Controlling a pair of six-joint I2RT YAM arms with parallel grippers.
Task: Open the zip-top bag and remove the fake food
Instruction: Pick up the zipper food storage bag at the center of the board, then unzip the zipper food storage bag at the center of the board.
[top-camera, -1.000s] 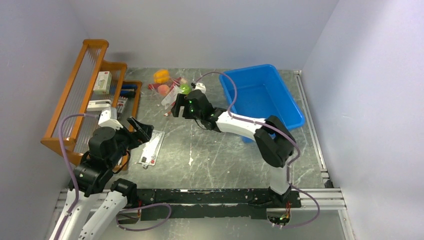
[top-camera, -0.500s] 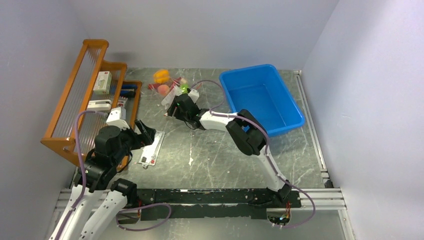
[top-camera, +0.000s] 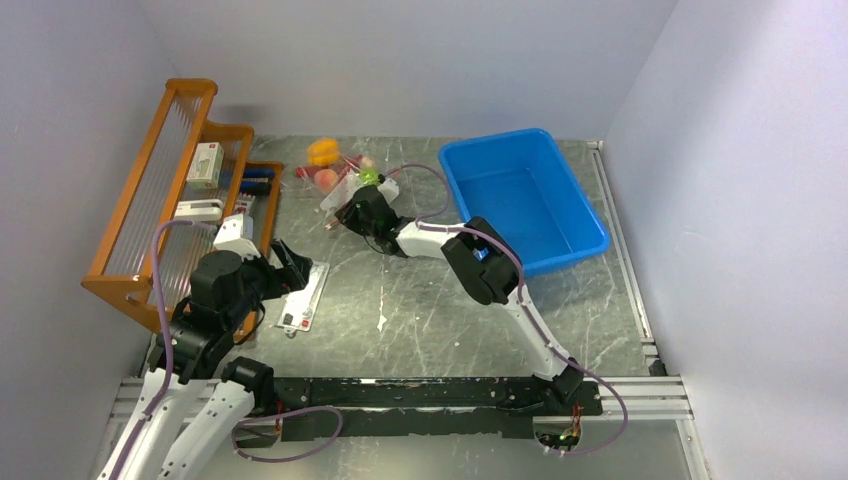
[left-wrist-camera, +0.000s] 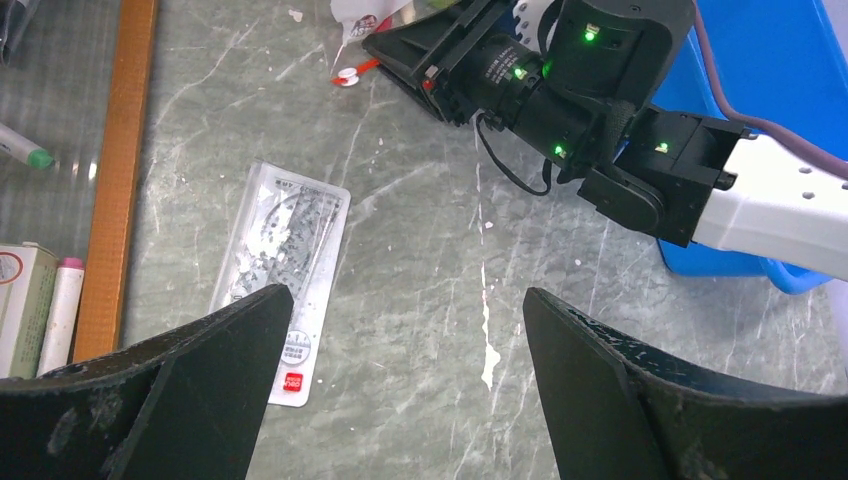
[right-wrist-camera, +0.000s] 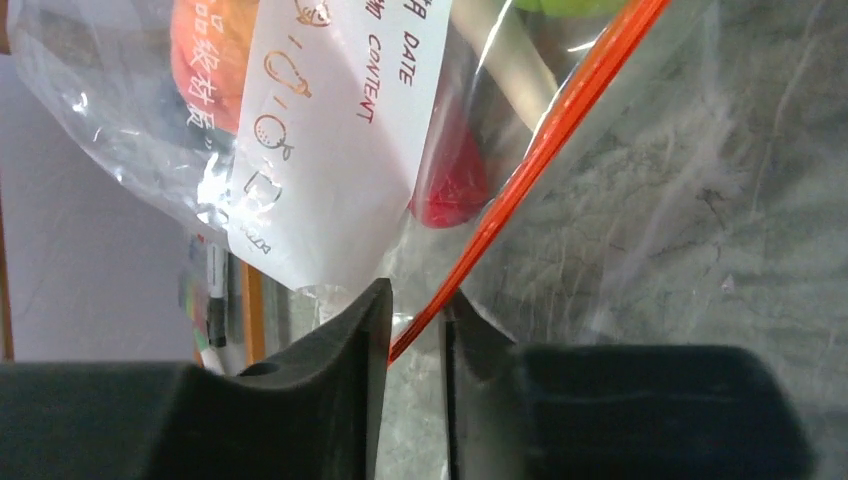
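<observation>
Our right gripper (right-wrist-camera: 418, 300), barely ajar round the zip strip (right-wrist-camera: 556, 140), may drag the unheld bag (right-wrist-camera: 330, 150); left gripper (left-wrist-camera: 408, 295) spread.

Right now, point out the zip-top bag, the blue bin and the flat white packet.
zip-top bag (right-wrist-camera: 330, 140): right wrist view, its white label.
blue bin (top-camera: 530, 200): top external view, its inside floor.
flat white packet (left-wrist-camera: 285, 260): left wrist view, its middle.
</observation>
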